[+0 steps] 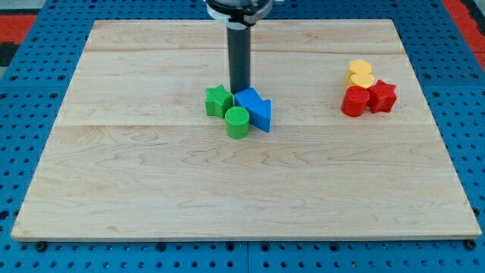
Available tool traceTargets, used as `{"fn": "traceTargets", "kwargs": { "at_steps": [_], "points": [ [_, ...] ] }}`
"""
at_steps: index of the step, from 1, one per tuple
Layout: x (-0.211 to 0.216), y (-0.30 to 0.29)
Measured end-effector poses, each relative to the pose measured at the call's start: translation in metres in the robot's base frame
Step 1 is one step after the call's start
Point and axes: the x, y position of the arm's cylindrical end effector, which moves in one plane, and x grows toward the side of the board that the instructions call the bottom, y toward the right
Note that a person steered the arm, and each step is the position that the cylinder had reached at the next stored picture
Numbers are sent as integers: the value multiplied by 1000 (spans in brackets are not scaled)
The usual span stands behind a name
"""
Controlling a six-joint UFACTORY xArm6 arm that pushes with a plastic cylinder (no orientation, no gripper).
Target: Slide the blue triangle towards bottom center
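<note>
With no jaws to open or close, we set my tip (pixel 239 90) behind the blue triangle (pixel 260 112), centre frame; it looks light, rigid and likely to pivot off-centre.

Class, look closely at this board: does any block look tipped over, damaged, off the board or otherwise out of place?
Nothing stands out. Every block sits flat on the wooden board: green star, green cylinder, blue cube and blue triangle bunched mid-board, with my tip just above them; yellow blocks, red cylinder and red star clustered at the view's right.
</note>
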Motion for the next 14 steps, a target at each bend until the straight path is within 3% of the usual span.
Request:
{"fn": "traceTargets", "kwargs": {
  "at_steps": [1,4,6,9,12,14],
  "points": [
    [31,34],
    [72,129],
    [112,111],
    [87,81],
    [114,25],
    [107,13]
  ]
}}
